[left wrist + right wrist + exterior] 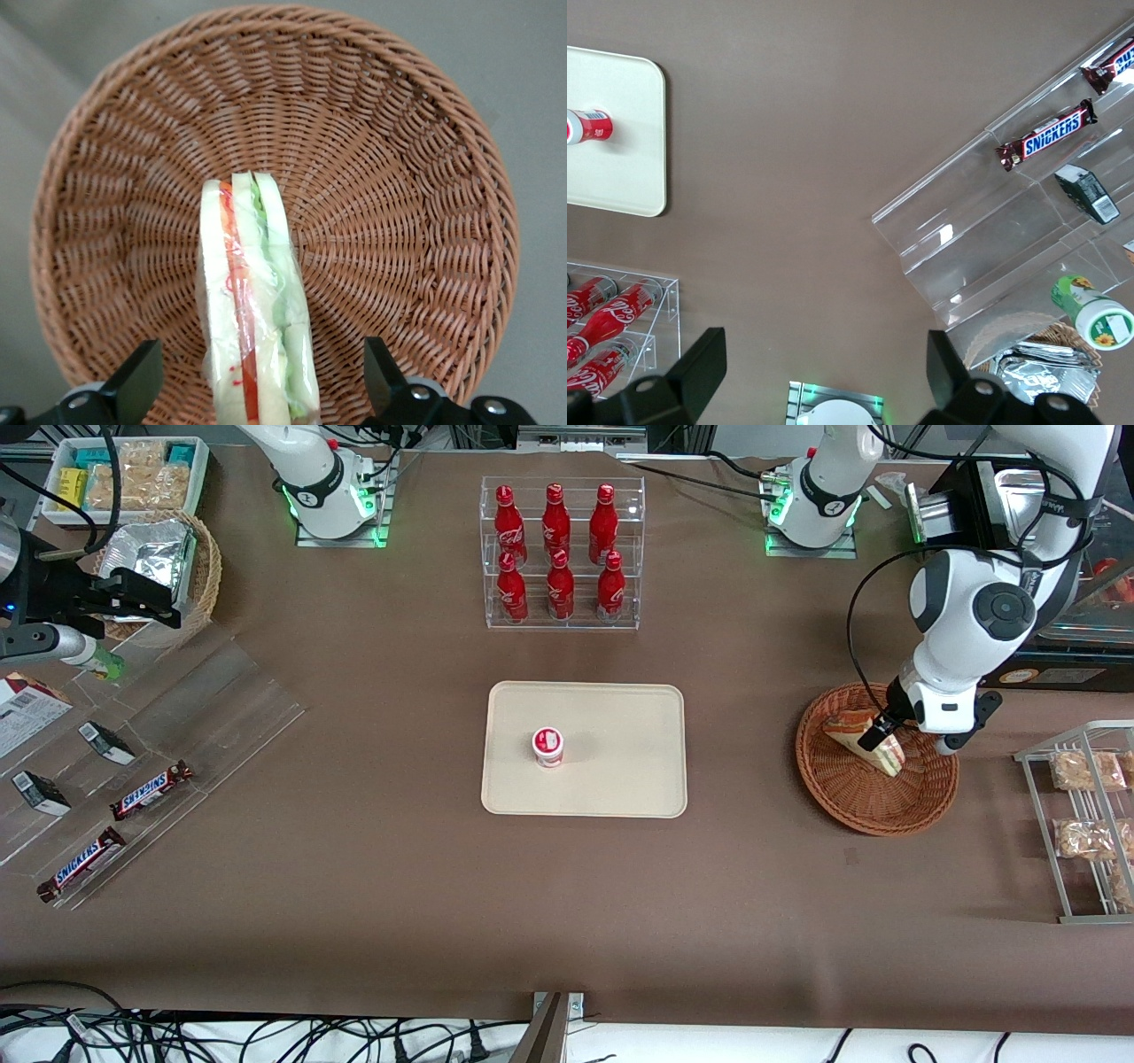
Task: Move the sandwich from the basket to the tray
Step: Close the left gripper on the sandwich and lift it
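Gripper (257, 390) low over basket (921, 806), fingers (133, 385) spread wide either side of sandwich (252, 310), not touching it. Sandwich on edge inside basket, wrapped, green, red, white layers showing. Basket toward working arm's end of table. Tray (620, 726) at table centre, well apart from basket, small red-and-white cup (547, 747) standing on it. Clear rack of red bottles (558, 549) farther from front camera than tray

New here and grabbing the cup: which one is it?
Find the tray at the table's middle, nearer the camera than the rack of red bottles. The cup stands alone on it: small, white, red-labelled. The gripper hangs open over the sandwich.
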Controlling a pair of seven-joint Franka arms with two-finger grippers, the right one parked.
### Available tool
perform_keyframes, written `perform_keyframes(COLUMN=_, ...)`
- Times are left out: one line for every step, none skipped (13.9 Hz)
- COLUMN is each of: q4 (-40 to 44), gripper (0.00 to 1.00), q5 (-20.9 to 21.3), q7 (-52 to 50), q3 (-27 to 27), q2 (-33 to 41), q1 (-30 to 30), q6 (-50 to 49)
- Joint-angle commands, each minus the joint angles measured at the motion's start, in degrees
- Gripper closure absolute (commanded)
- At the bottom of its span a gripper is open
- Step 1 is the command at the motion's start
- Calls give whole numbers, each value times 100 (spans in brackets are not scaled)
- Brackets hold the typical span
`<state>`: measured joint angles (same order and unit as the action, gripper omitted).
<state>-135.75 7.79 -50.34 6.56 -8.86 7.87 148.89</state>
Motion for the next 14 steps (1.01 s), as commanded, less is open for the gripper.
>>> perform_keyframes(q4=-294, gripper=0, q5=144, q7=-151, q3=13, q2=-107, q1=65, q6=569)
perform_keyframes(q4=-329, gripper=0, q5=144, q7=-151, q3=12, q2=-168, q1=65, q6=640)
perform_keyframes(q4=-330, gripper=0, q5=144, q7=-151, q3=12, q2=-195, q1=74, q6=650)
perform_keyframes(q4=-330, gripper=0, q5=144, q7=-151, q3=4, q2=-204, q1=74, q6=641)
perform_keyframes(q4=-330, gripper=0, q5=144, q7=-151, q3=4, q2=-195, q1=74, q6=641)
perform_keyframes(q4=-330, gripper=36, q5=144, q7=-151, q3=4, q2=-204, q1=74, q6=624)
perform_keyframes(q4=-330, gripper=82, q5=144, q7=-151, q3=4, q2=-204, q1=74, q6=615)
perform_keyframes(q4=-330, gripper=100, q5=152, q7=-151, q3=-5, q2=-204, q1=74, q6=615)
perform_keyframes(q4=-330, gripper=100, q5=292, q7=-142, q3=-5, q2=-204, q1=74, q6=597)
perform_keyframes(q4=-330, gripper=100, q5=563, q7=-151, q3=-14, q2=-204, q1=109, q6=597)
perform_keyframes(q4=-330, gripper=100, q5=661, q7=-151, q3=-5, q2=-204, q1=170, q6=589)
perform_keyframes(q4=-330, gripper=100, q5=671, q7=-151, q3=-5, q2=-178, q1=171, q6=554)
perform_keyframes(q4=-321, gripper=100, q5=680, q7=-125, q3=-5, q2=-134, q1=171, q6=492)
perform_keyframes(q4=-277, gripper=100, q5=706, q7=-116, q3=30, q2=-56, q1=171, q6=292)
